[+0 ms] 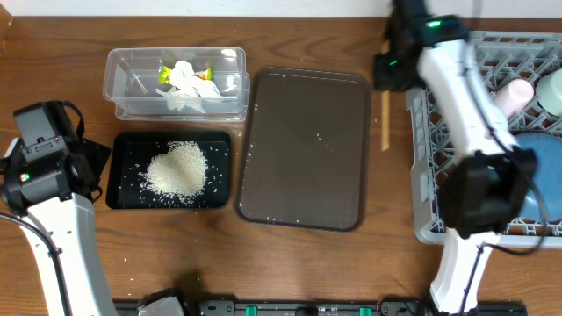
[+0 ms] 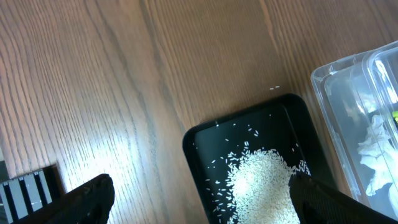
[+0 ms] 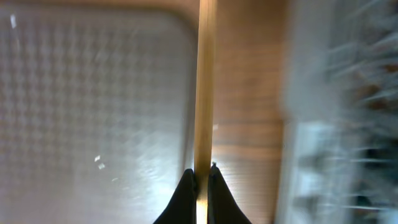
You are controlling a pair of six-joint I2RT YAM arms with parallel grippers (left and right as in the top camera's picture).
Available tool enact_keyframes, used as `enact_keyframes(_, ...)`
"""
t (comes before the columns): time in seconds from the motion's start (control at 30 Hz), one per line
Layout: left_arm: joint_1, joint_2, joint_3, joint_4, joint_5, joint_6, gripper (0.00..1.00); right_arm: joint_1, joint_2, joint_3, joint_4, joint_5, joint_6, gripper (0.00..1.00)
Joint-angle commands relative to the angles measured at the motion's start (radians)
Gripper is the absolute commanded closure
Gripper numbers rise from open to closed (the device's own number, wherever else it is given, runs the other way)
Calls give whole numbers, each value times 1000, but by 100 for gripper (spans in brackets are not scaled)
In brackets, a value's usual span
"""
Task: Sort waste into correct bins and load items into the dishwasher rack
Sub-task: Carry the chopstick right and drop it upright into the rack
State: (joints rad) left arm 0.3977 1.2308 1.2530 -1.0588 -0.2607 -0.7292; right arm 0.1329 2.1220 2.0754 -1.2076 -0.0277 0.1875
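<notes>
- Wooden table (image 1: pixel 70 35) seen from above. A brown serving tray (image 1: pixel 307 149) sits mid-table and the grey rack (image 1: pixel 423 158) is at the right edge.
- Chopstick (image 3: pixel 205 93): lies lengthwise on the strip of bare wood between tray and rack. It seems to touch neither. I cannot tell whether it is lifted or resting.
- Right gripper (image 3: pixel 202 179): jaws clenched on the chopstick, with only the tips pinching it near its far end.
- Risk, as I read it: with the grip so far from the middle, the long free end could droop or pivot between the tips on the lift and drop out.
- Risk: the free end may catch the rack wall or a peg on the way over and twist out of the pinch.
- Risk: a stick this thin may slip through the lattice rather than lodge.
- The rack holds a pink cup (image 1: pixel 516 92), a blue plate (image 1: pixel 537 145) and a pale bowl (image 1: pixel 553 88), all partly hidden by the arm.
- Left gripper (image 2: pixel 202 199): jaws spread wide and empty, hovering just left of the black tray (image 2: pixel 193 140) with its rice (image 2: pixel 261 180) heap.
- The clear tub (image 1: pixel 118 66) beyond holds the tissue (image 1: pixel 189 79) and wrapper (image 1: pixel 163 75).
</notes>
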Motion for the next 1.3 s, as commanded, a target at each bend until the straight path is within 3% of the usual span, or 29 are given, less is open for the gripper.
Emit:
enact_keyframes(0.0,4,3,-1,-3,-5,-2,8,-75,-54,24,0,20,-100,99)
enact_keyframes(0.4,4,3,-1,-3,-5,-2,8,-206,-48,-70,91,15,-159,95)
enact_keyframes(0.5,4,3,-1,-3,-5,-2,8,-205,-48,-104,105,0,-160,86)
enact_keyframes(0.67,4,3,-1,-3,-5,-2,8,-204,-48,-148,119,1,-159,56)
enact_keyframes(0.7,4,3,-1,-3,-5,-2,8,-204,-48,-150,117,1,-158,54)
enact_keyframes(1.0,4,3,-1,-3,-5,-2,8,-202,-129,-149,34,-7,-61,55)
enact_keyframes(1.27,4,3,-1,-3,-5,-2,8,-167,-402,-151,-71,-5,-19,58)
